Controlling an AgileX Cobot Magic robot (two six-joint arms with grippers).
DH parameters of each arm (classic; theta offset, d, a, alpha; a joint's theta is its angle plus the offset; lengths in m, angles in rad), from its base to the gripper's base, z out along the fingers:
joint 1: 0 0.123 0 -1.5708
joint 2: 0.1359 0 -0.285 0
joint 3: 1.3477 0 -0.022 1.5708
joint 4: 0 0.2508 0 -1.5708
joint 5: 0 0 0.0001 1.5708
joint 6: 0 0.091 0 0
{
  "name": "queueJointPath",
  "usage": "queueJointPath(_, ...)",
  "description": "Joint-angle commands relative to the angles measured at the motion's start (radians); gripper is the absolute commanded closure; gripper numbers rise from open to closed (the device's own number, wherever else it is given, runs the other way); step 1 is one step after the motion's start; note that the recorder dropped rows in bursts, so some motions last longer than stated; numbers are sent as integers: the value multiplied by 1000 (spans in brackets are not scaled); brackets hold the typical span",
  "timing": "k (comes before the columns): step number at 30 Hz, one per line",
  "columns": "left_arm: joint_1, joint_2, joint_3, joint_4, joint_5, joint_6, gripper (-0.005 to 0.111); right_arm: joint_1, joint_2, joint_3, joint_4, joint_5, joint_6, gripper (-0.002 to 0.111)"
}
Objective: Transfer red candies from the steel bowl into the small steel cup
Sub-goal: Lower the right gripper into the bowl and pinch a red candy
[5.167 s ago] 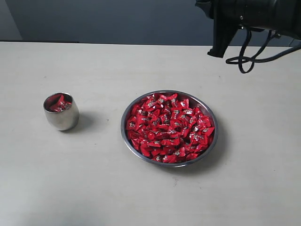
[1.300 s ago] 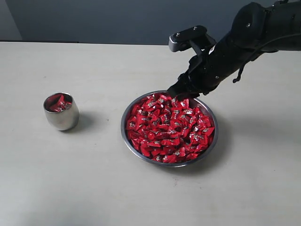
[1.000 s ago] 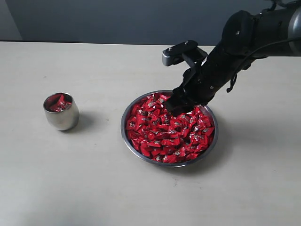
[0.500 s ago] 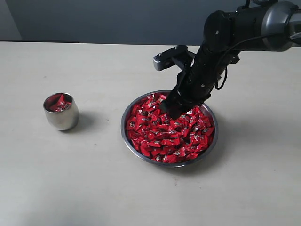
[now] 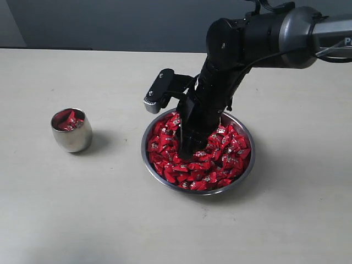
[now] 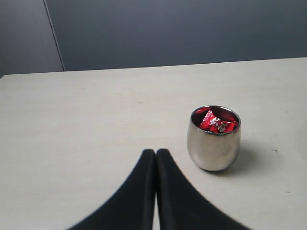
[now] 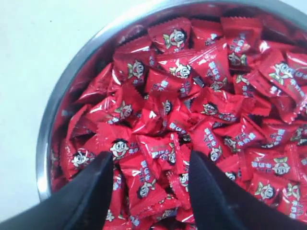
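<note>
The steel bowl (image 5: 246,171) sits right of centre, heaped with red candies (image 5: 220,157). My right gripper (image 5: 187,147) reaches down towards the heap from the far side. In the right wrist view the right gripper (image 7: 151,163) is open, its black fingers (image 7: 98,182) straddling several candies (image 7: 158,148) near the bowl's rim (image 7: 55,115). The small steel cup (image 5: 71,135) stands to the left with a few red candies (image 5: 68,121) inside. In the left wrist view the left gripper (image 6: 156,153) is shut and empty, hovering short of the cup (image 6: 213,143).
A pale table (image 5: 99,209) carries only the bowl and the cup. A dark wall (image 5: 110,22) runs along the table's far edge. The right arm (image 5: 258,38) stretches in from the upper right above the bowl.
The right arm has swung in from the upper right, turned its wrist and lowered its gripper towards the candy heap. Bowl and cup have not moved.
</note>
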Motion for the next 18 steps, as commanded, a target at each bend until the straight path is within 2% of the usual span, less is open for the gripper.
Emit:
queueJointPath(1,-8,-4,4,1,-2,-3,106,0,-1,-5,-10,0,-109,61)
queueJointPath(8,-8,-4,4,1,-2,-3,106,0,-1,-5,-21,16,-181,61)
queueJointPath(13,-8,-4,4,1,-2,-3,106,0,7,-5,-21,10,-345,61)
queueJointPath(18,-8,-4,4,1,-2,-3,106,0,66,-5,-55,21,-367,61)
